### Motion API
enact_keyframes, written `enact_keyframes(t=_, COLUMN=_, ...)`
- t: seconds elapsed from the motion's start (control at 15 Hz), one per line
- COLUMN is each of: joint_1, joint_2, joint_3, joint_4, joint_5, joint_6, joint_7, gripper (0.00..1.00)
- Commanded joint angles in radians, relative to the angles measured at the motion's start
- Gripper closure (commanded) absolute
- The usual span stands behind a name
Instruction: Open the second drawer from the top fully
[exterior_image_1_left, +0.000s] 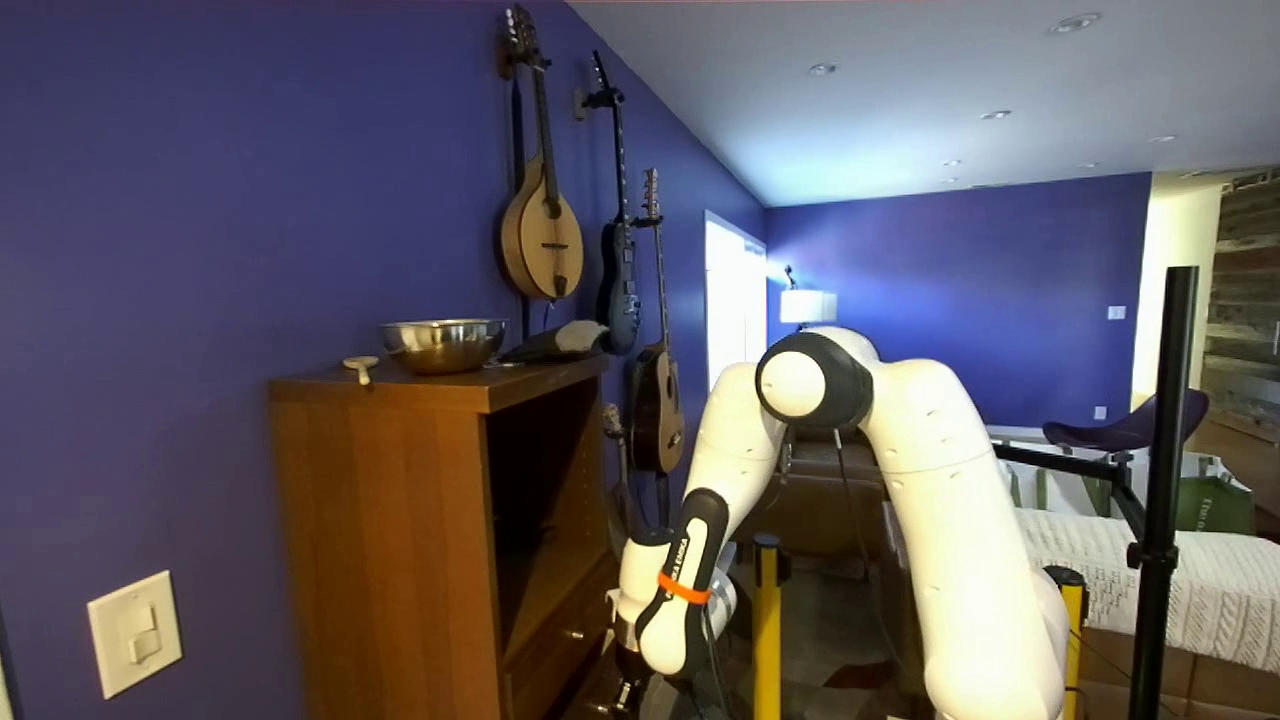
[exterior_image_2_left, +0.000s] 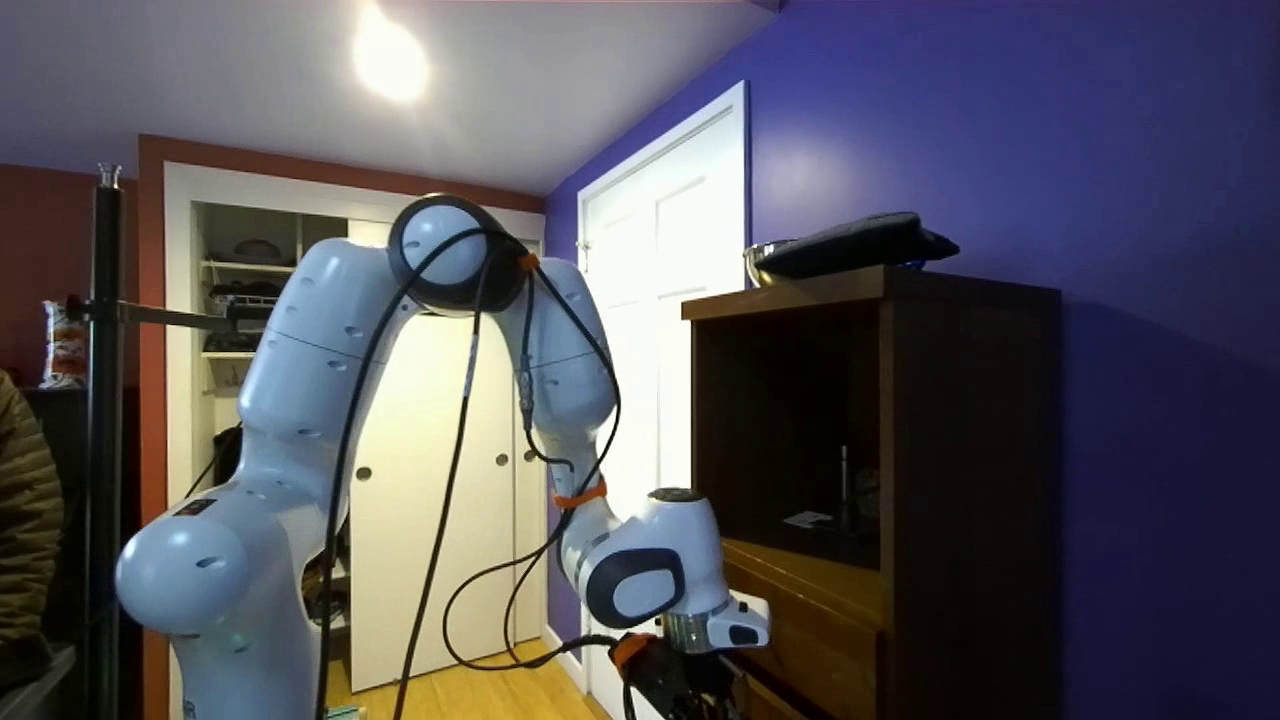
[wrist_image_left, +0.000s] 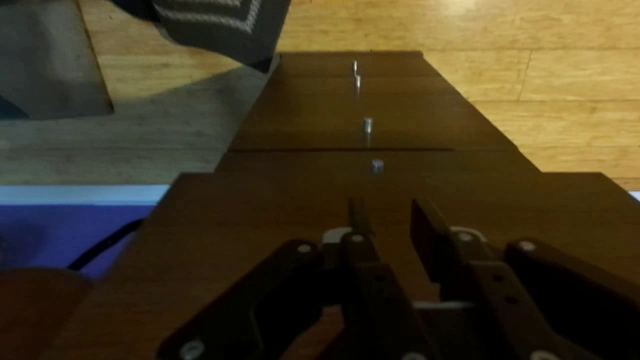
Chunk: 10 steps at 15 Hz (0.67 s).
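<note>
A brown wooden dresser has an open cubby above drawers with small metal knobs. In an exterior view, an upper drawer shows under the cubby, and its knob is seen in an exterior view. Part of a lower drawer shows below; how far it stands out is unclear. My gripper points down in front of the drawers, close to a lower knob. In the wrist view, my gripper is partly open with nothing between its fingers. The nearest knob lies beyond the fingertips.
A metal bowl and a dark object lie on the dresser top. Guitars hang on the wall behind. A yellow post stands near the arm. A patterned dark cloth shows by the dresser's base.
</note>
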Motion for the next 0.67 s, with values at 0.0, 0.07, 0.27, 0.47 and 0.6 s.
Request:
enact_keyframes(t=0.0, joint_1=0.004, joint_2=-0.123, joint_3=-0.058, joint_4=-0.073, joint_5=0.033, joint_6=-0.144, joint_7=-0.046, gripper=0.41)
enact_keyframes(t=0.07, joint_1=0.004, joint_2=-0.149, joint_3=-0.065, joint_4=-0.084, joint_5=0.044, joint_6=-0.165, joint_7=-0.061, gripper=0.33)
enact_keyframes(t=0.27, joint_1=-0.098, joint_2=-0.209, joint_3=0.085, joint_4=-0.111, joint_5=0.271, joint_6=-0.166, joint_7=-0.278, gripper=0.12)
enact_keyframes(t=0.47, joint_1=-0.217, joint_2=-0.159, joint_3=0.298, joint_4=-0.041, joint_5=0.513, joint_6=-0.233, joint_7=-0.499, gripper=0.00)
enact_keyframes(t=0.6, joint_1=-0.213, joint_2=-0.118, joint_3=0.325, joint_4=-0.014, joint_5=0.555, joint_6=-0.186, joint_7=-0.552, gripper=0.00)
